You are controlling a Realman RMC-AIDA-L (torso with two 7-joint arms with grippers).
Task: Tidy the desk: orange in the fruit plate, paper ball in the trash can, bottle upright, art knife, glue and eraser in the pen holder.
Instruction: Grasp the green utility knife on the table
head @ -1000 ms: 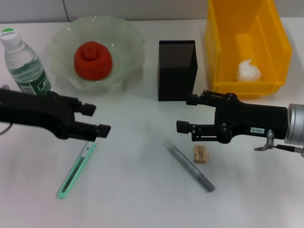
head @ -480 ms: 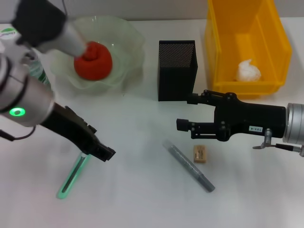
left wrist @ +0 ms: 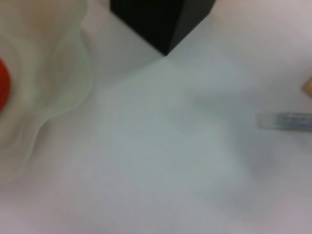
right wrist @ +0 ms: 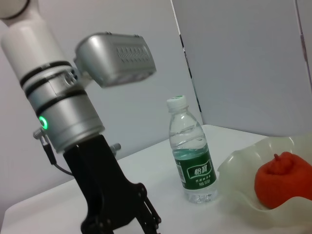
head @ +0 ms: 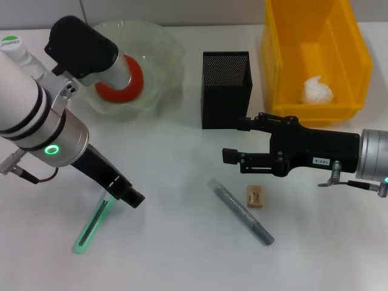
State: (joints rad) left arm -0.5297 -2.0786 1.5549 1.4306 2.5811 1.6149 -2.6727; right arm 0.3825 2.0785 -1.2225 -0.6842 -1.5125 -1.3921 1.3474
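Note:
The green art knife (head: 94, 225) lies on the table at front left. My left gripper (head: 125, 191) points down over its upper end, fingers open around it. The grey glue stick (head: 241, 211) and tan eraser (head: 256, 197) lie at centre front. Just above them, my right gripper (head: 236, 140) hovers open and empty beside the black mesh pen holder (head: 225, 88). The orange (head: 134, 77) sits in the green glass fruit plate (head: 159, 54), partly hidden by my left arm. The bottle (right wrist: 192, 161) stands upright at far left. The paper ball (head: 317, 90) lies in the yellow bin (head: 351, 54).
The left wrist view shows bare table between the plate's rim (left wrist: 44, 87), the pen holder's corner (left wrist: 161, 19) and the glue stick's end (left wrist: 287, 121). In the right wrist view the bottle stands between my left arm's white body (head: 36, 115) and the plate.
My left arm has swung from lying level to pointing down, its gripper dropping onto the art knife's upper end. The right gripper has drifted slightly left.

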